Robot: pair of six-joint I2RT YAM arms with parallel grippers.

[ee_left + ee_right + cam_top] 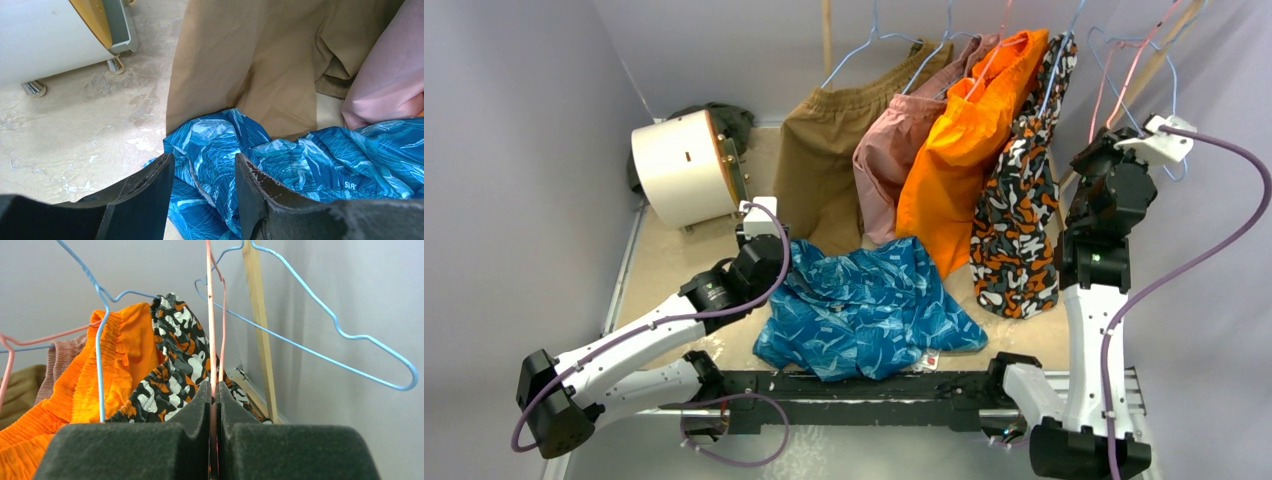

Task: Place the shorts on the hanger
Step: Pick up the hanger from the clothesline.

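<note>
The blue-and-teal shorts (pixel 864 310) lie crumpled on the table in front of the hanging clothes. My left gripper (pixel 784 262) is at their left edge. In the left wrist view its jaws (pixel 202 157) stand open on either side of a raised fold of the shorts (pixel 310 160). My right gripper (pixel 1102 145) is raised at the back right, by the rail. In the right wrist view it (pixel 213 385) is shut on the thin pink wire of the hanger (pixel 211 315), which runs straight up from between the pads.
Brown shorts (pixel 824 170), pink shorts (pixel 889 170), orange shorts (pixel 969 150) and camouflage shorts (pixel 1019 220) hang on a rail at the back. A light blue hanger (pixel 350 360) hangs empty beside a wooden pole (pixel 260 315). A white drum (pixel 679 170) stands at the back left.
</note>
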